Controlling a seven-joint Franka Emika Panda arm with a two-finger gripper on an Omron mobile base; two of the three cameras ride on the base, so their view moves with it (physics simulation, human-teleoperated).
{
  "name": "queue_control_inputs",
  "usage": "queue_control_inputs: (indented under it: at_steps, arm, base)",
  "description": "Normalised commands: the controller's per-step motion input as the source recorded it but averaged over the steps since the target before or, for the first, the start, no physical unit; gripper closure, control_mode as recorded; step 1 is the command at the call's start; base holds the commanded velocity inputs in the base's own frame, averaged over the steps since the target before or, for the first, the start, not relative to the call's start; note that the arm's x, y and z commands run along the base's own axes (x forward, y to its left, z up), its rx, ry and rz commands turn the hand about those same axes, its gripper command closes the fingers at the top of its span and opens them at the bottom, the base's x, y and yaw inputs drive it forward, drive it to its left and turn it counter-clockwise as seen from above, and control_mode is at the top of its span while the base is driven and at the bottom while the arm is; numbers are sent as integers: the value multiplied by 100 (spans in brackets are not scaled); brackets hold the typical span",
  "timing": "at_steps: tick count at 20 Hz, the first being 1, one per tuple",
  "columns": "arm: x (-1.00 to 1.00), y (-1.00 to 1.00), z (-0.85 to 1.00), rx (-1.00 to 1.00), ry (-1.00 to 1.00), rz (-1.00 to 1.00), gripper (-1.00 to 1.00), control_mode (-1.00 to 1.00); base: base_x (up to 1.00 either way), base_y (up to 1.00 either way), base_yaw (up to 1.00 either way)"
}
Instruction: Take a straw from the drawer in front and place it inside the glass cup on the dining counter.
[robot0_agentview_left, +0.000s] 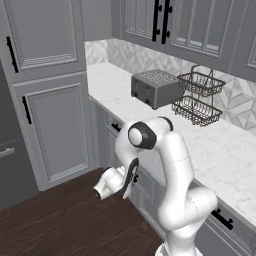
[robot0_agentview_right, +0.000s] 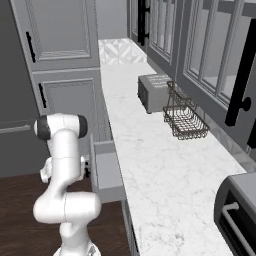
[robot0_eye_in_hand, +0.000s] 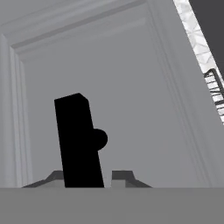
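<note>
Since the straw lies somewhere inside, unseen, the shallow grey panelled drawer stands pulled out. The two-finger gripper straddles its black bar handle, fingers close around it; whether they clamp it, I cannot tell.

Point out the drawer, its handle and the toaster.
drawer (robot0_agentview_right: 106, 172): right base view, inside of the pulled-out box.
handle (robot0_eye_in_hand: 78, 140): hand view, middle of the black bar.
toaster (robot0_agentview_left: 155, 88): left base view, its slotted top and side.
</note>
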Motion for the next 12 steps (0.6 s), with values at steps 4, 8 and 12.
queue_control_inputs:
  at_steps: [4,8,12]
  arm:
    - [-69,87,0,0,0,0,100,-100]
    - [-53,98,-1,0,0,-1,-100,-100]
    - [-56,31,21,3,0,-11,-100,-100]
  base:
    - [0,0,0]
    - [0,0,0]
    - [0,0,0]
